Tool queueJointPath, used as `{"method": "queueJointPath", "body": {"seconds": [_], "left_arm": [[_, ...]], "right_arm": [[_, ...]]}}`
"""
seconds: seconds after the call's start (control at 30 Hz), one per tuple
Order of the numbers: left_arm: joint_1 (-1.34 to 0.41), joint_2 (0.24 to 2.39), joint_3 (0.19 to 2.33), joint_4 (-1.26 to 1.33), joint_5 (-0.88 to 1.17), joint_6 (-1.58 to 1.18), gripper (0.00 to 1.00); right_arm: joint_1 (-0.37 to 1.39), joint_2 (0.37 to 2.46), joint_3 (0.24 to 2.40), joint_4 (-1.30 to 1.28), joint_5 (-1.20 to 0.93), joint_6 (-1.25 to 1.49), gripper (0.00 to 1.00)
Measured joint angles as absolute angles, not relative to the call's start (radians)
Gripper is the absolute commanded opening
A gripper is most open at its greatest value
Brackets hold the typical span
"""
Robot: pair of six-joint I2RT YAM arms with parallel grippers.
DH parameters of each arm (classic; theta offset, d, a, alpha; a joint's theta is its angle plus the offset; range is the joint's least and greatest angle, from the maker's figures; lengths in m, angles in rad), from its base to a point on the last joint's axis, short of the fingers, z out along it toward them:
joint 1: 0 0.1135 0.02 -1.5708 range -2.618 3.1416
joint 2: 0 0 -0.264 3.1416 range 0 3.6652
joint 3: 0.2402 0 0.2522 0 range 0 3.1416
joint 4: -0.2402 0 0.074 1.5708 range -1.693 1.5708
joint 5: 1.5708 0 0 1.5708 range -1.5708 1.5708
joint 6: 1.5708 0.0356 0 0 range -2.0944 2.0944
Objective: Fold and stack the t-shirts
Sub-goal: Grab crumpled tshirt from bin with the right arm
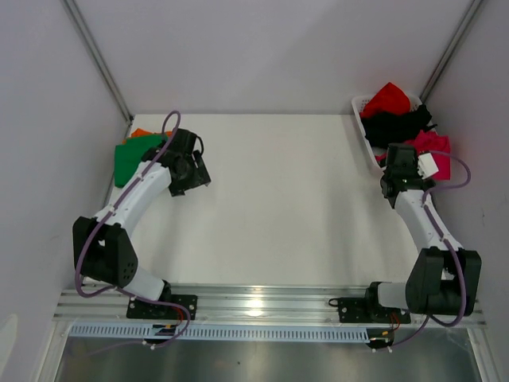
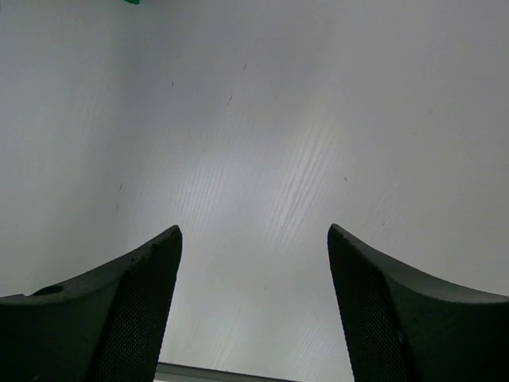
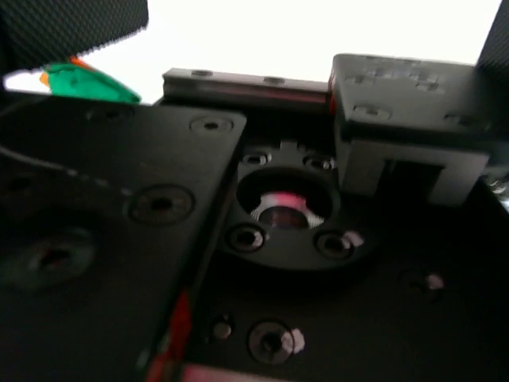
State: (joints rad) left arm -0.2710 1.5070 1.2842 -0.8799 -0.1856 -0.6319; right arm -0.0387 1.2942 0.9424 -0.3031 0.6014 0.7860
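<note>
A folded green t-shirt lies at the table's far left on an orange t-shirt; a sliver of the green t-shirt shows at the top of the left wrist view. My left gripper is just right of that stack, open and empty over bare table. Red, black and magenta t-shirts are heaped in the white basket at the far right. My right gripper hangs beside the basket's near end. In its wrist view its fingers stand wide apart with nothing between them.
The right wrist view is mostly filled by the gripper's own black body; the green and orange stack shows far off. Grey walls close the table on the left, back and right. An aluminium rail runs along the near edge.
</note>
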Motion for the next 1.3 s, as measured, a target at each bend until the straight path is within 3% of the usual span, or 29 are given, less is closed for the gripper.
{"method": "queueJointPath", "body": {"seconds": [0.37,0.73,1.13,1.3], "left_arm": [[-0.271,1.409,1.131,-0.761,-0.056,-0.664,0.73],[-0.272,1.356,1.019,-0.687,-0.033,-0.682,0.74],[-0.273,1.356,0.989,-0.654,-0.022,-0.683,0.74],[-0.273,1.377,0.989,-0.651,-0.021,-0.684,0.74]], "right_arm": [[-0.074,1.475,1.013,-0.117,0.596,0.797,0.92],[-0.179,1.635,1.281,-0.153,0.600,0.856,0.88],[-0.288,1.889,1.459,-0.242,0.321,0.950,0.86],[-0.299,1.946,1.515,-0.258,0.183,0.933,0.81]]}}
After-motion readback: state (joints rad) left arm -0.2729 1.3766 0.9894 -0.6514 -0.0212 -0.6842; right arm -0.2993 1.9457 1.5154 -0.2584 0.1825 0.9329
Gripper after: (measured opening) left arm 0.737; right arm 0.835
